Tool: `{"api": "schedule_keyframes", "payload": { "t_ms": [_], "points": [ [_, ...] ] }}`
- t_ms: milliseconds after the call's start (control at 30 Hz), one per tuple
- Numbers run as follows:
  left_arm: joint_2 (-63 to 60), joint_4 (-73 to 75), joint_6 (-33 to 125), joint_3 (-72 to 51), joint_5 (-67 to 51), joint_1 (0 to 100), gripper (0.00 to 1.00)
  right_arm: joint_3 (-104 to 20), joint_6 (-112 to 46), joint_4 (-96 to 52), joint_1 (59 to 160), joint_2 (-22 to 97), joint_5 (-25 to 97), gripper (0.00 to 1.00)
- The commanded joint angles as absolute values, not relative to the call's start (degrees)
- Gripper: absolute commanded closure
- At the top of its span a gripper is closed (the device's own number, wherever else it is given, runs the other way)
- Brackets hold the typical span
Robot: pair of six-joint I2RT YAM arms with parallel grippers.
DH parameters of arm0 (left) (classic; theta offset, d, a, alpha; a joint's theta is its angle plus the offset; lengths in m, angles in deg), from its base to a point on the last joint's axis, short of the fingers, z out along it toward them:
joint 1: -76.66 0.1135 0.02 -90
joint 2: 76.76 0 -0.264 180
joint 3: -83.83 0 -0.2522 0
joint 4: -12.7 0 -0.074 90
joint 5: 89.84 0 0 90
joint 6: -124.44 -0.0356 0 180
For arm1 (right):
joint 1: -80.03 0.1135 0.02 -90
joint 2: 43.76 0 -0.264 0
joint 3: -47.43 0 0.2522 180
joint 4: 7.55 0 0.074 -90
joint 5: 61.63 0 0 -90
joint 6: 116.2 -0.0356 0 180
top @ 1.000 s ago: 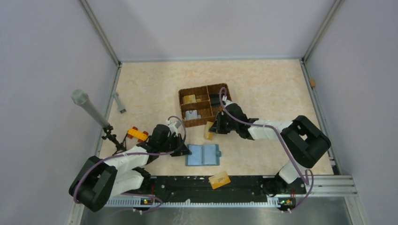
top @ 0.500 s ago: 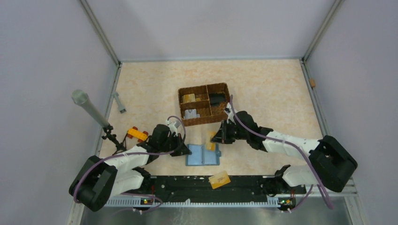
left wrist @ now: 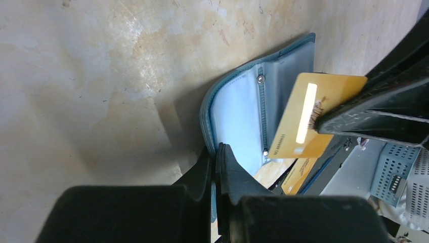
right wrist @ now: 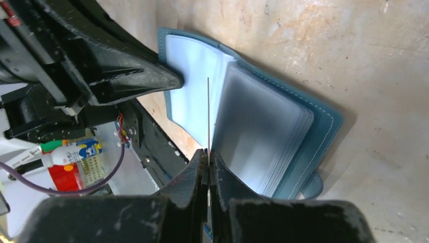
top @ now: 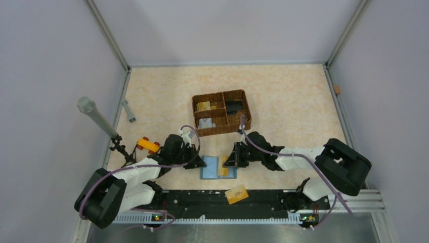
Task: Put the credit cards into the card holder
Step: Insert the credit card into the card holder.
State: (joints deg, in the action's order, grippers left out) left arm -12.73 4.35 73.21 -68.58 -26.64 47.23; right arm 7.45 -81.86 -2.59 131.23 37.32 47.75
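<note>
The teal card holder (top: 212, 171) lies open near the table's front edge, its light blue sleeves (right wrist: 263, 126) showing. My left gripper (top: 202, 163) (left wrist: 218, 150) is shut on the holder's left edge. My right gripper (top: 227, 162) (right wrist: 208, 152) is shut on a gold credit card (top: 222, 166) (left wrist: 308, 116), holding it on edge over the holder's middle fold. In the right wrist view this card (right wrist: 208, 111) shows edge-on as a thin line. Another gold card (top: 236, 194) (left wrist: 298, 174) rests on the black rail in front of the holder.
A brown wicker basket (top: 247, 109) stands behind the holder, with a gold card (top: 204, 106), a white-grey card (top: 206, 123) and a dark object inside. A yellow-and-red toy block (top: 147, 145) and a grey post (top: 96, 117) are at the left.
My right gripper has carried the gold card from beside the basket forward, to over the open holder. The left gripper has stayed shut on the holder's edge.
</note>
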Motion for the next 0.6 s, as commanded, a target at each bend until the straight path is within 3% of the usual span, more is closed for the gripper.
{"api": "schedule_keyframes", "payload": {
  "t_ms": [0, 567],
  "points": [
    [-12.08, 3.77, 71.23, -69.57, -26.37, 46.77, 1.00, 7.36, -84.08, 4.49, 131.96, 40.79, 48.59, 1.00],
    [-11.30, 3.86, 71.36, -69.27, -26.33, 46.60, 1.00, 8.41, -87.70, 7.86, 132.29, 49.61, 51.36, 1.00]
  ]
}}
